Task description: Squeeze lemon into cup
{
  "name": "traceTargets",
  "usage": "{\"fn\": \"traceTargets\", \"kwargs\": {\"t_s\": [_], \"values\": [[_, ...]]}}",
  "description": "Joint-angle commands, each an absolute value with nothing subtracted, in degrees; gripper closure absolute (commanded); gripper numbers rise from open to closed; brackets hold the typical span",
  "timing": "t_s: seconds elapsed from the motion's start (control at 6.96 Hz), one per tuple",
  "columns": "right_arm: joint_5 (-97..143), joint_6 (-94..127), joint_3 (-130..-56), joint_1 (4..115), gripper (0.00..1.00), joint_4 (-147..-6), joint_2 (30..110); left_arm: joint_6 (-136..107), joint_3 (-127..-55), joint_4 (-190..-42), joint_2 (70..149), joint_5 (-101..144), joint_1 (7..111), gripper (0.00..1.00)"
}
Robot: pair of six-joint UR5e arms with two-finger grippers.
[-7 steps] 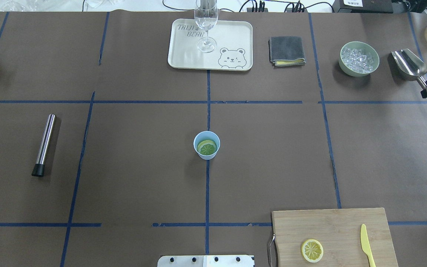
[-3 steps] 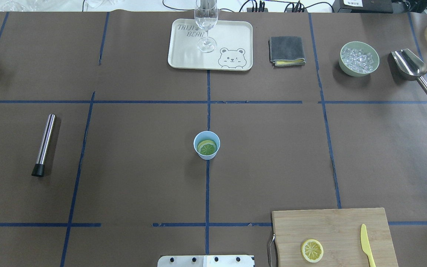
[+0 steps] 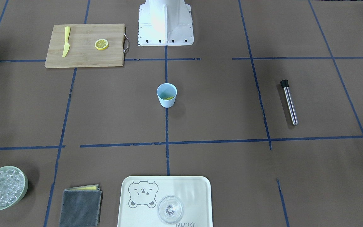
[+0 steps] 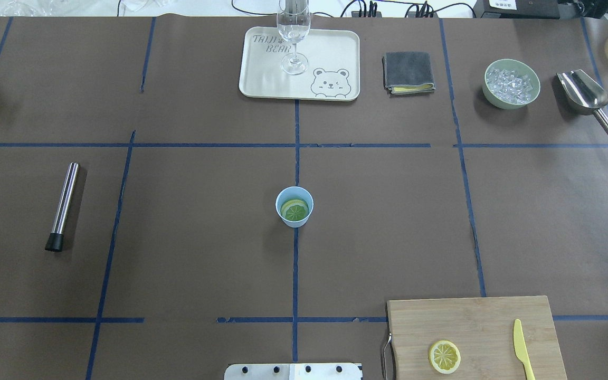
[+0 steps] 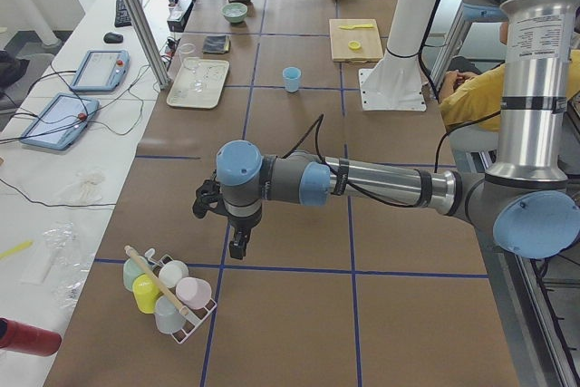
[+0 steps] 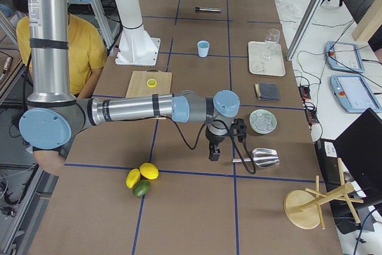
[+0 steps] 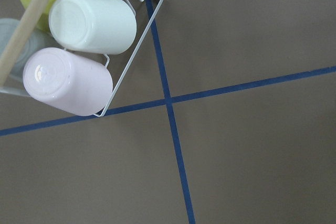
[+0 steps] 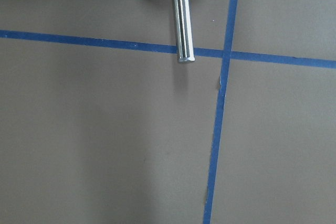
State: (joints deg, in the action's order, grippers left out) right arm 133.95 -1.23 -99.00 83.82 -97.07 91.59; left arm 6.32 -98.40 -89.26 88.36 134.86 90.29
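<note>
And here's the cup (image 4: 294,206), upright at the dead centre of the bench, sitting right on the blue tape line. Inside it lies a lime slice (image 4: 294,211), tipped against the wall and looking greenish from above. The other slice (image 4: 444,356) lies flat on the cutting board (image 4: 473,322) at the robot-side edge, toward the right corner. The yellow knife (image 4: 521,348) is on the same board, apart from that slice.

Both arms are well away from the cup. The left tool (image 5: 236,253) hangs pointing down over the left end of the bench, near the wire rack (image 5: 198,324) of upturned cups. Only the side view catches it, so I cannot tell whether its fingers are spread or pressed together. The right tool (image 6: 213,154) hangs over the right end, near the metal scoop (image 6: 265,157). Same story there: side view only, so I cannot tell its state.
</note>
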Motion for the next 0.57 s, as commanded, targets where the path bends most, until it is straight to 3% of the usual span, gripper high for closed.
{"fn": "traceTargets", "kwargs": {"t_s": [0.0, 0.43], "values": [[133.86, -4.22, -99.05, 84.46, 0.0, -97.03, 92.02, 6.5, -97.22, -92.34, 88.06, 135.0, 90.18, 0.0], [133.86, -4.04, -98.97, 84.38, 0.0, -97.03, 91.76, 6.33, -93.88, -94.48, 88.68, 135.35, 90.18, 0.0]]}}
